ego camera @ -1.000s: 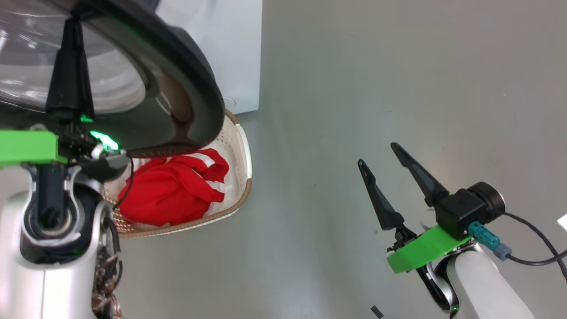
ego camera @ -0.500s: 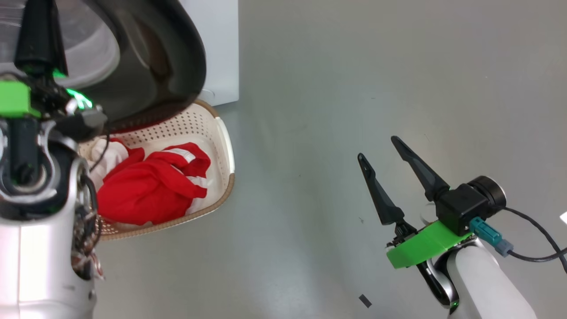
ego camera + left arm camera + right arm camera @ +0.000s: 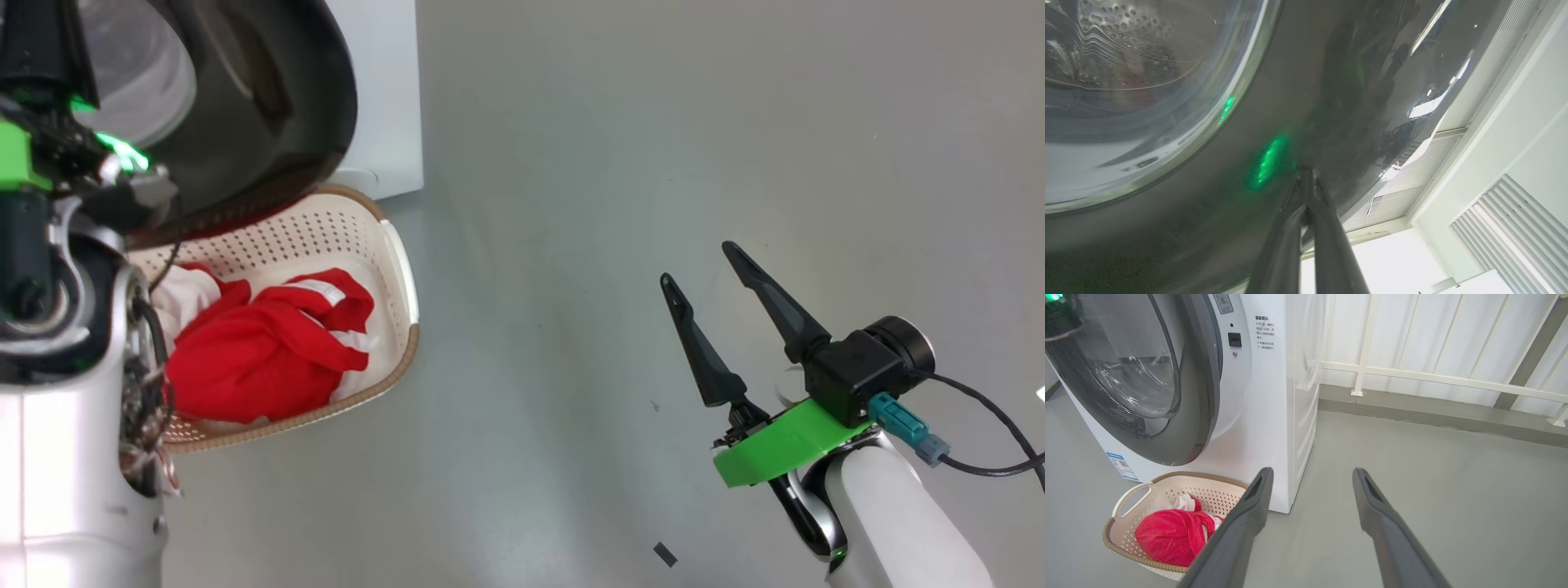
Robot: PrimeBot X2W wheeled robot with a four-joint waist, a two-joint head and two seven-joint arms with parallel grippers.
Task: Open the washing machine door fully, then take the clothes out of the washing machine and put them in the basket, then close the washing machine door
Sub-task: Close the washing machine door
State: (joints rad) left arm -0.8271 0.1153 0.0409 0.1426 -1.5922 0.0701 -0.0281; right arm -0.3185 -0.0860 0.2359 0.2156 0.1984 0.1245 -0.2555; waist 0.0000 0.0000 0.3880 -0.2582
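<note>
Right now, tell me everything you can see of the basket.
The basket is a small cream-white plastic tub with perforated walls, a brown woven-look rim and a loop side handle. It stands upright on the grey floor, right at the foot of the washing machine, partly under the door. Red-and-white clothes lie bunched inside. Whether it touches the machine I cannot tell.

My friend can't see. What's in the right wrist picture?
A cream perforated plastic basket holding red clothes sits before a white front-loading washing machine, its round black-rimmed glass door ajar. The open right end effector shows in front.
</note>
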